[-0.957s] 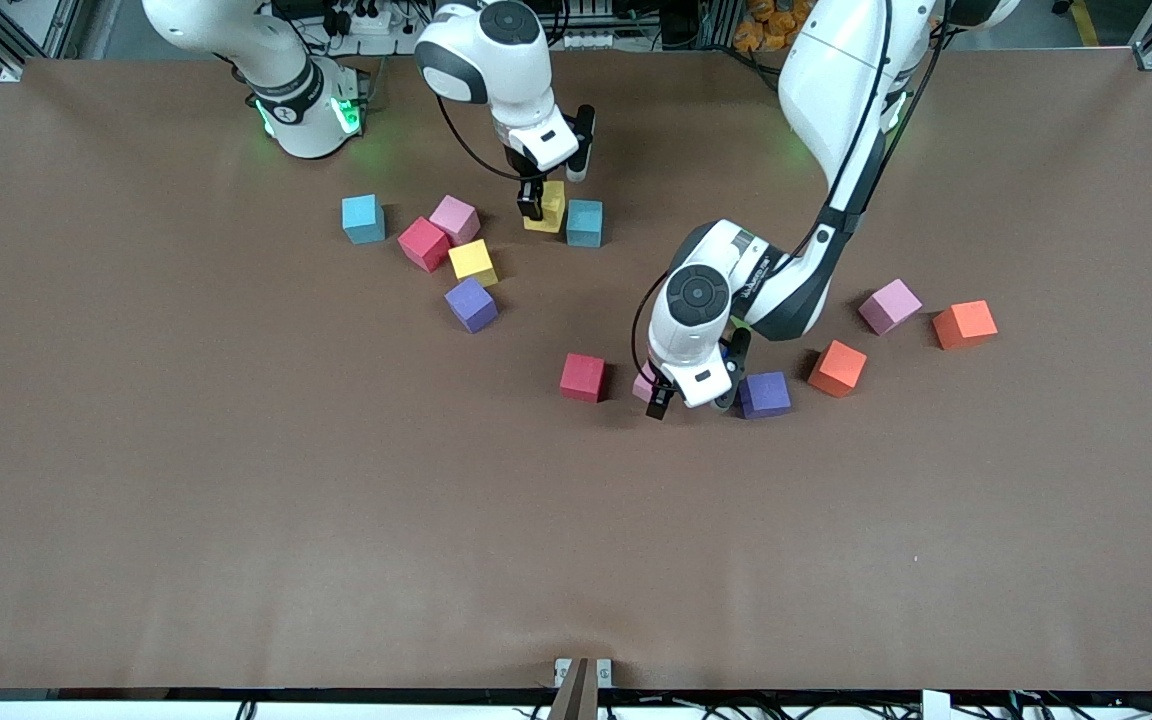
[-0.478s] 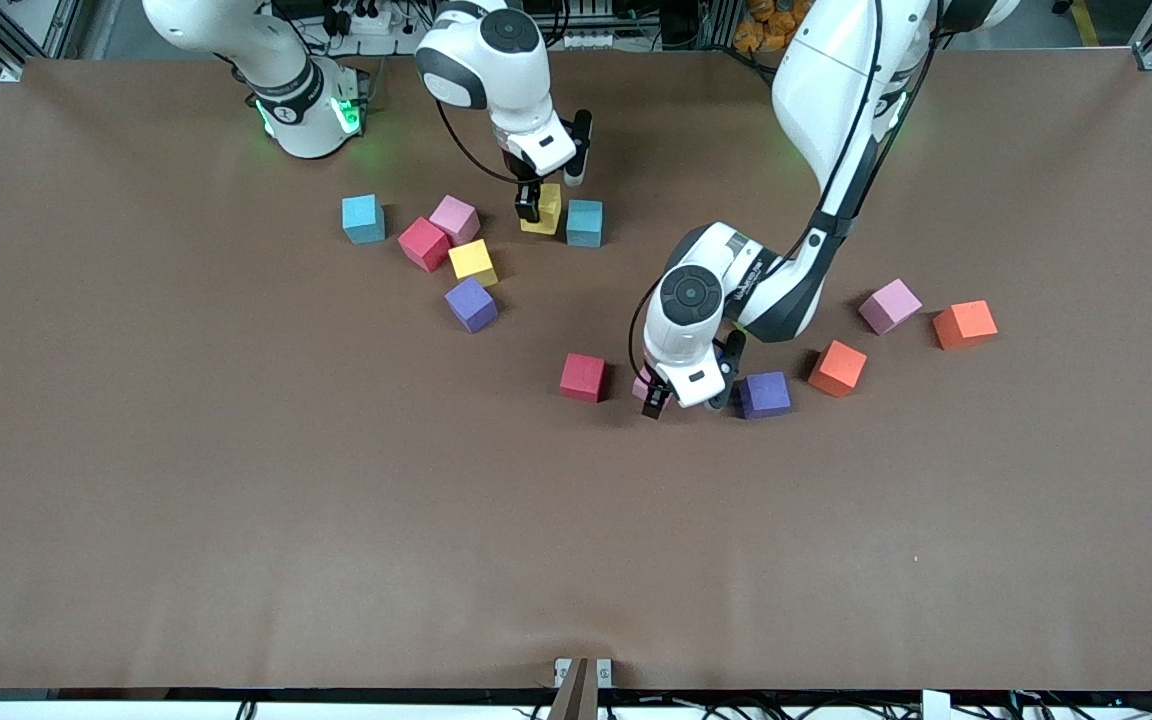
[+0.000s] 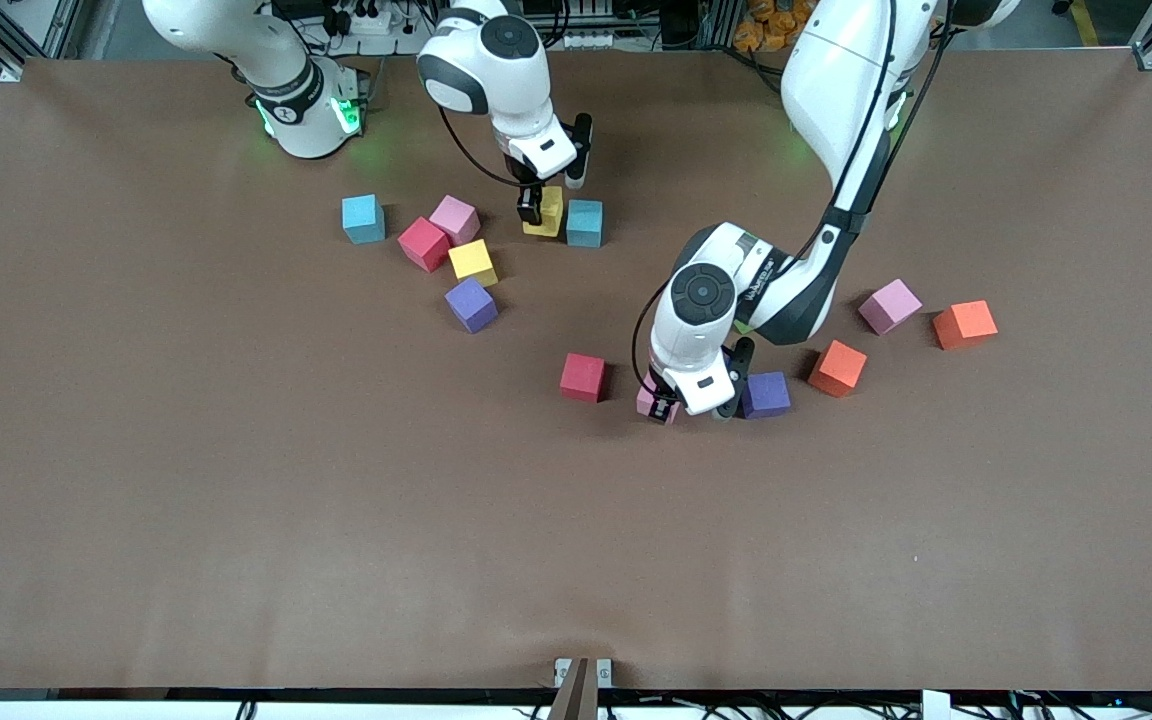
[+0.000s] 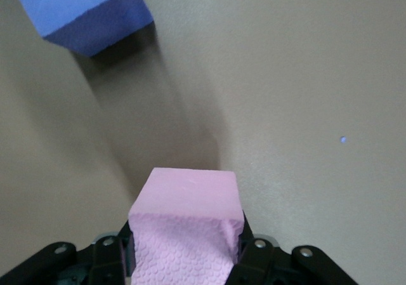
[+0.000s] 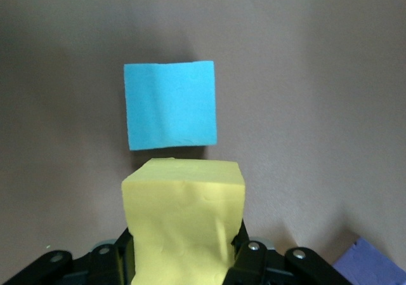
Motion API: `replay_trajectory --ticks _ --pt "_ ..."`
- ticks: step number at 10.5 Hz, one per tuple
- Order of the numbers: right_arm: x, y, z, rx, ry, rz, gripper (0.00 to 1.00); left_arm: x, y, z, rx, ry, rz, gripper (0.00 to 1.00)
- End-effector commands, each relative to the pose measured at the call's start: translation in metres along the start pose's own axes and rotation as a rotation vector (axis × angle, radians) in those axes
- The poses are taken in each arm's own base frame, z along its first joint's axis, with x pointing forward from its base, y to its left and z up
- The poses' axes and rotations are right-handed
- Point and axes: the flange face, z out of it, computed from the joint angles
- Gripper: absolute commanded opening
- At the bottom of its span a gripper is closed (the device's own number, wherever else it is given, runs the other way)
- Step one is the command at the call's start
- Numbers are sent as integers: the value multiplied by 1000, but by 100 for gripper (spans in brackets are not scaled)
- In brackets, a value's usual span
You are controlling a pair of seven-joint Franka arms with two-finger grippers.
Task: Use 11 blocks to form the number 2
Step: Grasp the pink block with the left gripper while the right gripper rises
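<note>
L gripper (image 3: 674,408) is closing on a pink block (image 4: 186,228), low over the table (image 3: 236,500) btwn a red block (image 3: 582,377) and a purple block (image 3: 765,394); wrist view shows both fingers (image 4: 254,259) around the pink foam, w/ the purple one (image 4: 85,9) close by. R gripper (image 3: 539,208) grips a yellow block (image 5: 184,225) just beside a blue block (image 3: 584,222); its wrist view shows the jaws pinching the yellow cube's sides, blue block (image 5: 170,104) right past it, not clearly touching. Can't tell if either cube rests on the table or sits slightly above it. Loose cluster toward the R arm's end: another blue (image 3: 363,218), pink (image 3: 454,219), red (image 3: 423,243), yellow (image 3: 473,262), purple (image 3: 471,304); red, pink and yellow there sit just about touching. Toward the L arm's end: orange (image 3: 837,367), a 2nd orange (image 3: 964,324), and a lilac-pink one (image 3: 889,306), all apart from each other. No digit 2 laid out yet; blocks lie scattered.
</note>
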Motion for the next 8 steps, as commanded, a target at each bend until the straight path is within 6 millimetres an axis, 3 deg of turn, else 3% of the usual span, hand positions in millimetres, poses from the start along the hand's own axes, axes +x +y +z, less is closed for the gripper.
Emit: replay_trajectory --ticks 1,3,6,8 --pt "0 -5 4 -8 3 -24 52 22 1 -32 29 25 60 54" --pt "0 -6 8 -5 -3 -25 52 50 7 -61 44 19 67 54" --pt "0 -6 14 -4 -1 -27 52 55 6 -77 56 16 58 54" --pt "0 -7 17 -2 -5 -31 52 77 8 -89 57 15 50 55"
